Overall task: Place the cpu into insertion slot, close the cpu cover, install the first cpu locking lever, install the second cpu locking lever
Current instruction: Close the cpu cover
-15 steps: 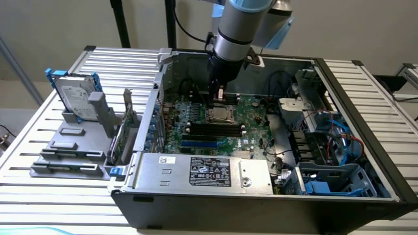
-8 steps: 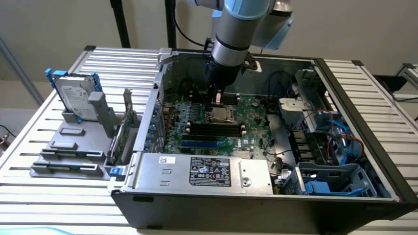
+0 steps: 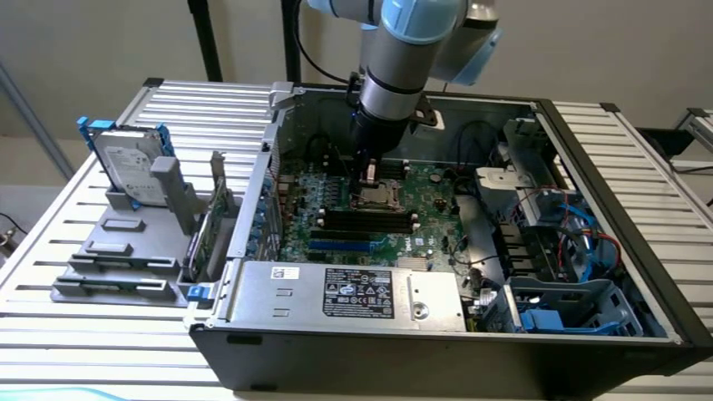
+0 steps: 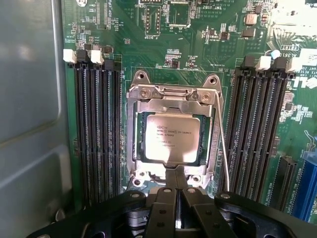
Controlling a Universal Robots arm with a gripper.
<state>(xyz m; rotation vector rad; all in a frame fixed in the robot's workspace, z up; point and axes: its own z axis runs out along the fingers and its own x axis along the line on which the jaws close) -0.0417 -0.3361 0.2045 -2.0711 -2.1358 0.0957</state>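
1. The gripper (image 4: 176, 172) has its jaws pressed together with nothing between them. Its tips sit at the edge of the insertion slot (image 4: 140, 78), at the cover's tab; I cannot tell whether they touch it or are just above it.
2. The cpu (image 4: 172, 138) lies flat inside the insertion slot. The cpu cover (image 4: 131, 134) is down around it, and the chip top shows through the cut-out.
3. Risk: the narrow tips could skid off the slick metal onto the green board (image 4: 168, 44) beside the slot and scrape small parts.
4. Risk: the thin wire locking lever (image 4: 222, 144) along one side of the slot looks springy. Pushed off-line, it could miss its hook and snap back. I cannot tell whether it is latched.
5. Textures:
   - The chip top is matte grey with fine print.
   - The cover is stamped, bright sheet metal with rounded corners.
   - The lever is a round rod.
   - The memory slots (image 4: 96, 134) flanking the slot are long ribbed black plastic.
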